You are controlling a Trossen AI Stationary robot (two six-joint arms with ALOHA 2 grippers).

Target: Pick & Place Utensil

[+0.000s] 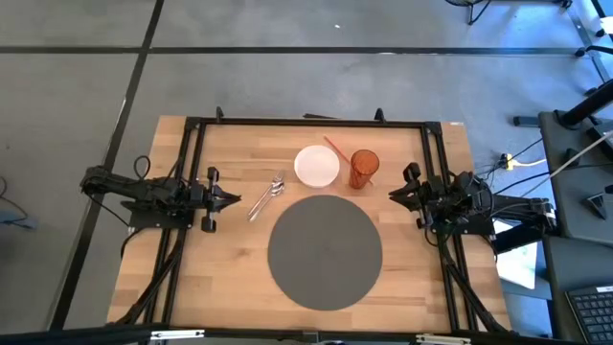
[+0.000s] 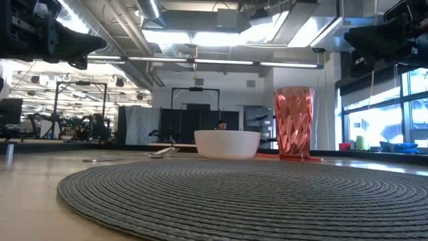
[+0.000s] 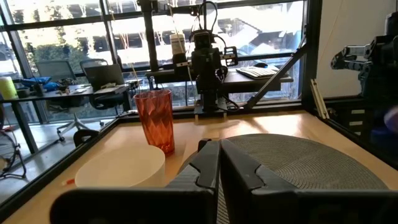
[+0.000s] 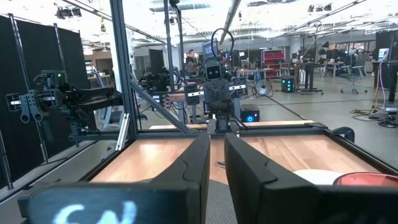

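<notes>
Thin silver metal spoon [image 1: 267,197] lies flat on the light wooden table [image 1: 230,278], left of centre, diagonal, bowl end toward the round white bowl [image 1: 316,165], handle end pointing nearer and left. It sits just off the upper-left edge of the round grey woven placemat [image 1: 325,252], not touching it as far as I can tell. Low view shows it as a low glint [image 2: 160,152] left of the white bowl. My read on handling: light, rigid, smooth metal, low profile on wood, so likely slippery and hard to get fingers under; best grab is mid-handle, fingers straddling across the narrow width, approach from straight above; pinching the bowl end would probably make it tip or skate. Not fragile. Ribbed translucent red plastic tumbler [image 1: 363,170] stands upright just right of the bowl, on what looks like a thin orange strip [image 1: 335,149]; both well clear of the spoon's handle. Left gripper [image 1: 226,199] hovers at the table's left edge, just left of the spoon, holding nothing, fingers pressed together per its wrist view [image 3: 219,160]. Right gripper [image 1: 395,195] waits at the right edge, beyond the tumbler, empty, fingers close with a narrow gap in its wrist view [image 4: 217,163]. Left arm is the obvious one for the pick. Spoon untouched so far.
</notes>
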